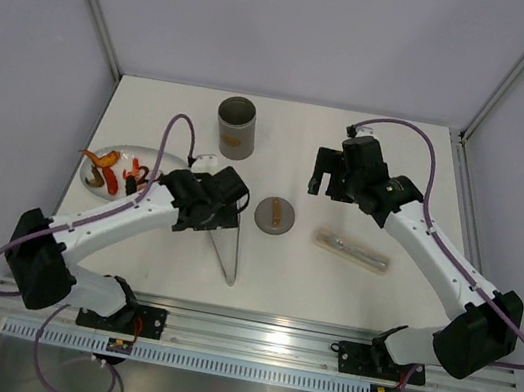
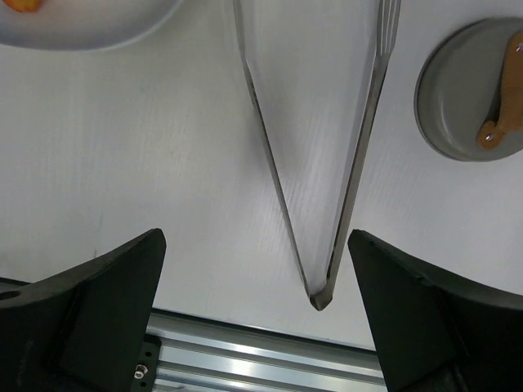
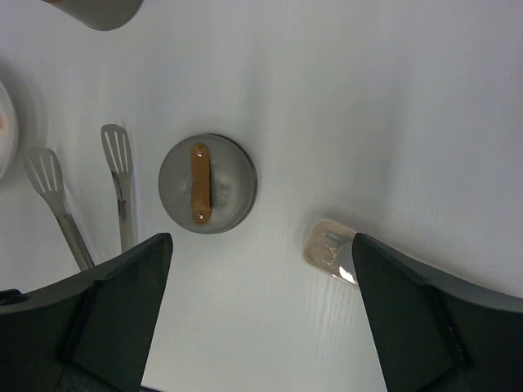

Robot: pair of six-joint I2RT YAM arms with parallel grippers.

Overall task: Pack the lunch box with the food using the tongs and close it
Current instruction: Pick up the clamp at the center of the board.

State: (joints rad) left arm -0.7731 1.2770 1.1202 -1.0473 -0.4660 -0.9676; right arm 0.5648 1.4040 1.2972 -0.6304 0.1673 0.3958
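The grey lunch box stands upright at the back, its top open. Its round lid with the tan strip handle lies flat at mid-table, also in both wrist views. Orange and red food lies on the white plate at the left. The silver tongs lie in a narrow V, the joint toward the near rail, the tips toward the back. My left gripper hangs open above the tongs, holding nothing. My right gripper is open and empty, above the table behind the lid.
A flat clear plastic case lies right of the lid. An aluminium rail runs along the table's near edge. Grey enclosure walls close in the back and sides.
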